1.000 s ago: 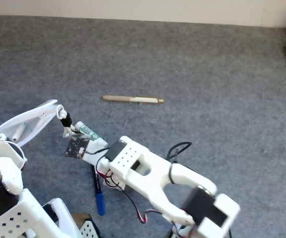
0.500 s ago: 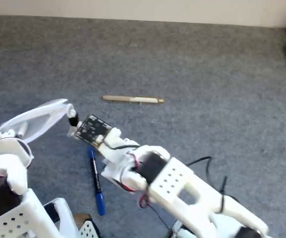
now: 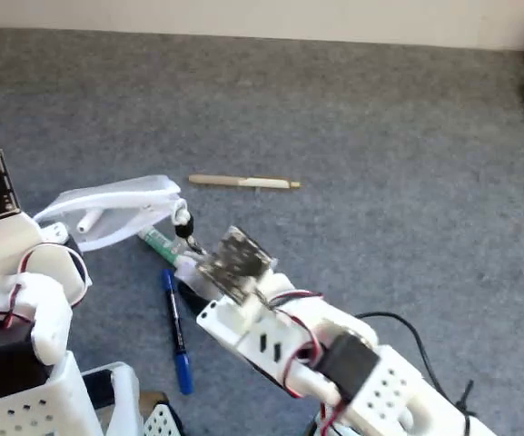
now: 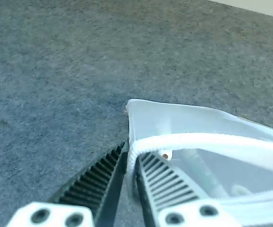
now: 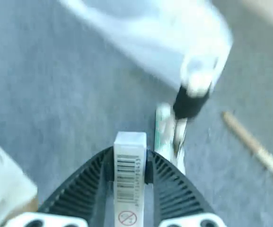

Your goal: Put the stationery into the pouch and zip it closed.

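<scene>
Both grippers clamped; pouch point(image 3: 116, 202) lies centre left in the high view.
Left gripper point(image 4: 129, 158) pinches the pouch's rim; right gripper point(image 5: 130, 158) grips a white barcoded stick point(image 5: 129, 142) near the pouch.

White plastic arms point(image 3: 243, 329) — black motors point(image 3: 348, 365), red and black wires point(image 3: 286, 352).
</scene>
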`<state>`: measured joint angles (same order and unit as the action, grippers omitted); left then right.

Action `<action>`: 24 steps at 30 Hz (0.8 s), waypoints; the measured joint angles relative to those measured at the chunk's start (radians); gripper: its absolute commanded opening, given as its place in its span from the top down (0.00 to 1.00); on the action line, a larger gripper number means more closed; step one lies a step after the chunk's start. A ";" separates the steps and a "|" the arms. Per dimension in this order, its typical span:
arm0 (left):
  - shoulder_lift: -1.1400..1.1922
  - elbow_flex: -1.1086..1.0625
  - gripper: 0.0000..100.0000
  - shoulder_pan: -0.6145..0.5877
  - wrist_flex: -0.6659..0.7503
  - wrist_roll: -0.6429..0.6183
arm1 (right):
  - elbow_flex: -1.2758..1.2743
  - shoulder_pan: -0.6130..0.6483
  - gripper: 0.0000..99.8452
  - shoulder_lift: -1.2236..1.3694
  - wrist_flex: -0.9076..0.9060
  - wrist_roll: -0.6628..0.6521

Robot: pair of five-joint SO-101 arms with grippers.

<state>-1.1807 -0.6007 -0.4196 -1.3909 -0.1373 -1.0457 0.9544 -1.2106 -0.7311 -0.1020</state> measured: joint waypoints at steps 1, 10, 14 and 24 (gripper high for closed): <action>0.000 0.000 0.99 0.002 0.000 0.000 | -0.015 0.000 0.99 -0.035 0.026 0.000; 0.000 0.000 0.99 0.008 0.000 0.000 | -0.075 0.002 0.99 -0.195 0.238 0.000; 0.000 0.000 0.99 0.008 0.000 0.000 | -0.075 0.060 0.99 -0.199 0.384 0.000; 0.000 0.000 0.99 0.008 0.000 0.000 | -0.075 0.104 0.99 -0.170 0.736 0.000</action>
<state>-1.1807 -0.6007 -0.4120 -1.3909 -0.1373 -1.1208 1.0587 -1.3809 0.0054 -0.1020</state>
